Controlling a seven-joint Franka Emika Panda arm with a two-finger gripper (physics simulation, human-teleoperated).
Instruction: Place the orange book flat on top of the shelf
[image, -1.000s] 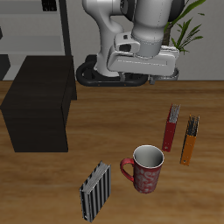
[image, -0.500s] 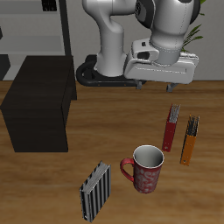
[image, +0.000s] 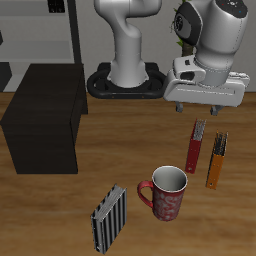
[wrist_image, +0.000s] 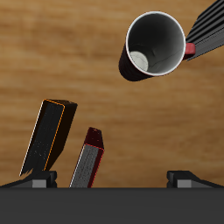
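The orange book stands on its edge on the table beside the dark red book. It also shows in the wrist view, with the red book next to it. The shelf, a large near-black cabinet with a flat top, stands at the table's other side. My gripper is open and empty. It hangs above the table just behind the two books, apart from them. In the wrist view, the gripper shows both fingertips spread wide.
A red patterned mug stands near the front edge, close to the books; it also shows in the wrist view. A grey-striped book stands at the front. A grey open-frame shelving unit stands behind the cabinet.
My arm has swung sideways, away from the cabinet and toward the books. The gripper now hangs lower, just behind the red and orange books. It stays open.
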